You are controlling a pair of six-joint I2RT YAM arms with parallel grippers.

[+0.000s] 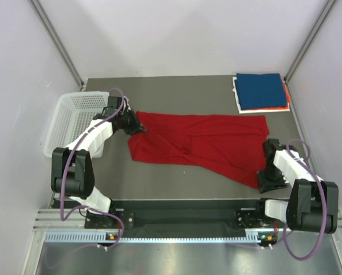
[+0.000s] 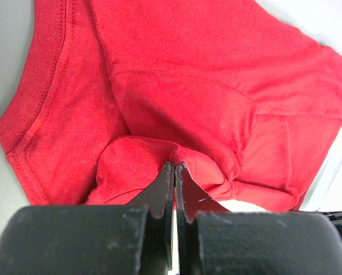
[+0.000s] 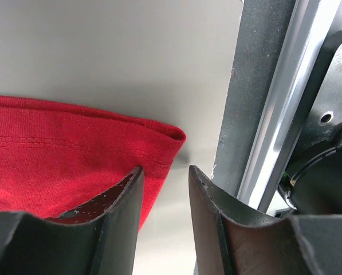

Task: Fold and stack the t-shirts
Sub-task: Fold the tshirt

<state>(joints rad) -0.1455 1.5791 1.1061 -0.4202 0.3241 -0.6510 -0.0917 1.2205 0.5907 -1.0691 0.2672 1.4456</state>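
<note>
The red t-shirt (image 1: 199,140) lies spread and rumpled across the table (image 1: 176,91). The left claw (image 2: 175,166) is pinched tight on a bunched fold at the shirt's left end. Over at the near right, the right claw (image 3: 165,172) stands with its jaws apart, the shirt's hemmed corner just beside one finger. In the far right corner sits a folded dark blue shirt (image 1: 262,91) atop an orange one (image 1: 286,106)

I see a plain bright red t-shirt (image 1: 199,140) on the dark grey surface (image 1: 176,91). In the folded pile, the dark blue shirt (image 1: 263,91) tops an orange shirt (image 1: 287,98) and a white shirt (image 1: 237,98). The basket (image 1: 73,112) is white mesh. My left tool (image 2: 175,166) and right tool (image 3: 165,172) are black.
</note>
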